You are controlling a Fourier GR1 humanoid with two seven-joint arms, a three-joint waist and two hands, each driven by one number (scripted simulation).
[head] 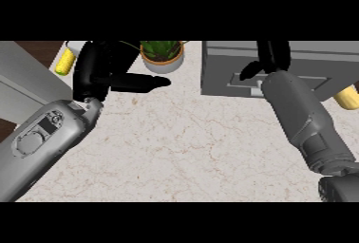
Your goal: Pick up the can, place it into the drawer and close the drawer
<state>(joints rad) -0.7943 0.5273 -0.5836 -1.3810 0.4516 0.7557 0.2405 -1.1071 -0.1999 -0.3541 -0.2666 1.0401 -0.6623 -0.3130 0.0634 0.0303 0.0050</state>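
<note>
The grey drawer unit (231, 61) stands at the counter's back right, with a recessed handle (245, 83) on its front face. My right hand (272, 56) lies against it, fingers straight and pointing away from me, thumb (249, 72) sticking out to the left by the handle. The right forearm (301, 114) hides part of the front. No can shows anywhere. Whether the drawer stands a little out or fully in, I cannot tell. My left hand (98, 66) rests open at the back left, fingers up, thumb (144, 83) pointing right.
A potted plant (163, 53) in a white pot stands at the back between the hands. One yellow object (64, 62) lies behind the left hand and another (347, 98) sits right of the drawer unit. A grey slab (24, 80) borders the marble counter (182, 152) at the left.
</note>
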